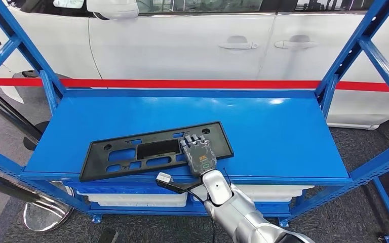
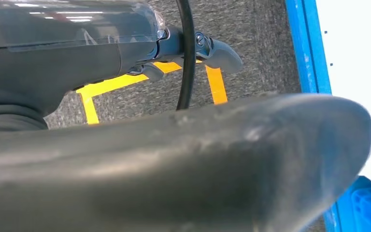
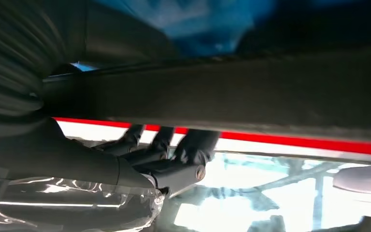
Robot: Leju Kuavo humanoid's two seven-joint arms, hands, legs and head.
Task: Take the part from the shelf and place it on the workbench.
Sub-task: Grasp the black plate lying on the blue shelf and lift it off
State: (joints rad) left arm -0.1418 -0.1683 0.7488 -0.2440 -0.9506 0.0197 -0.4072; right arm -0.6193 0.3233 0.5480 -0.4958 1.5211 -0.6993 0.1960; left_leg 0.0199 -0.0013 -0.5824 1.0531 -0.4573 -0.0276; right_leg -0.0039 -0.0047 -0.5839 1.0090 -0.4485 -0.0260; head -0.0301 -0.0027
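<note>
Hand on the black part

The right hand (image 1: 198, 154) lies on the black part (image 1: 154, 150) near the shelf's (image 1: 283, 131) front edge, fingers (image 1: 195, 141) bent down onto it; a grasp cannot be told.

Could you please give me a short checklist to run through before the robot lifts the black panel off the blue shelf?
1. Right hand on the black panel: ok, its fingers lie over the panel's front right part.
2. Firm grip with the thumb under the panel: cannot tell; the underside is blurred in the right wrist view.
3. Panel free of other things: ok, it lies alone on the blue shelf.
4. Panel's balance when lifted: not ok, the hand sits well right of its middle.
5. Left hand out of the way: ok, it hangs over the floor.
</note>
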